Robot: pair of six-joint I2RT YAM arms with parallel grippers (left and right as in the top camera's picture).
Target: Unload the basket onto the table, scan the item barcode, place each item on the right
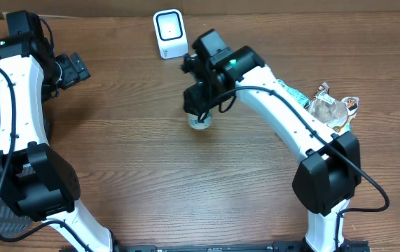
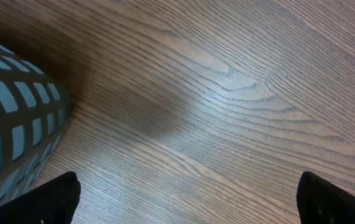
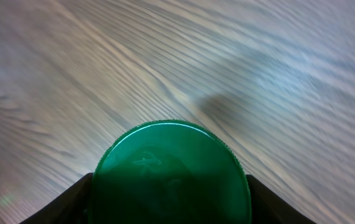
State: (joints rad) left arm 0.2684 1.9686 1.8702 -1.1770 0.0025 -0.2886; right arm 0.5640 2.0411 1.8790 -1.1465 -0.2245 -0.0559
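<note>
Green-capped container (image 1: 200, 122): centre of the overhead frame, below and right of the white scanner (image 1: 169, 33), apart from it. Only its pale end shows under the right tool (image 1: 200, 112), and whether it touches the wooden counter (image 1: 129, 161) cannot be told. In the right wrist view the round green cap fills the lower middle, a dark finger pressed on each side, so this tool is gripping it.

Left tool (image 1: 79, 70): upper left, fingers spread wide, holding nothing, beside a grey mesh basket (image 2: 15, 124).

Crinkly packets (image 1: 333, 108): right edge.
</note>
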